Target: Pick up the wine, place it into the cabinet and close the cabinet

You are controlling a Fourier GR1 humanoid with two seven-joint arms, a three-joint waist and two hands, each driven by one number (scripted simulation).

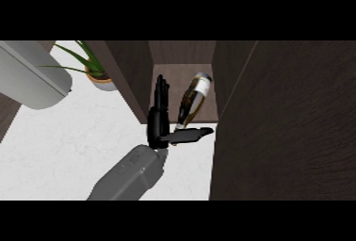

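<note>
1. You can see one hand (pixel 159 120) coming up from the bottom edge, on a grey arm (pixel 132 174). You cannot tell for sure which hand it is, but the arm comes from the lower left and the thumb is on the right, so it is likely the left one.
2. Its fingers (pixel 161 92) are straight and held close together, pointing into the cabinet (pixel 132 70). The thumb (pixel 188 135) sticks out sideways to the right.
3. The hand is not wrapped round anything. The thumb lies in front of the low end of the wine bottle (pixel 192 101). You cannot tell if it touches.
4. The wine bottle is inside the cabinet opening, just to the right of the fingers. It is tilted, with its low end at the front edge of the cabinet floor and its other end leaning back and to the right.
5. The cabinet door (pixel 285 122) is the big dark board on the right. It stands open.
6. A plant in a pot (pixel 99 77) sits on the white counter (pixel 62 141), near its back edge, left of the cabinet.
7. A big grey rounded thing (pixel 31 75) shows at the top left corner.
</note>
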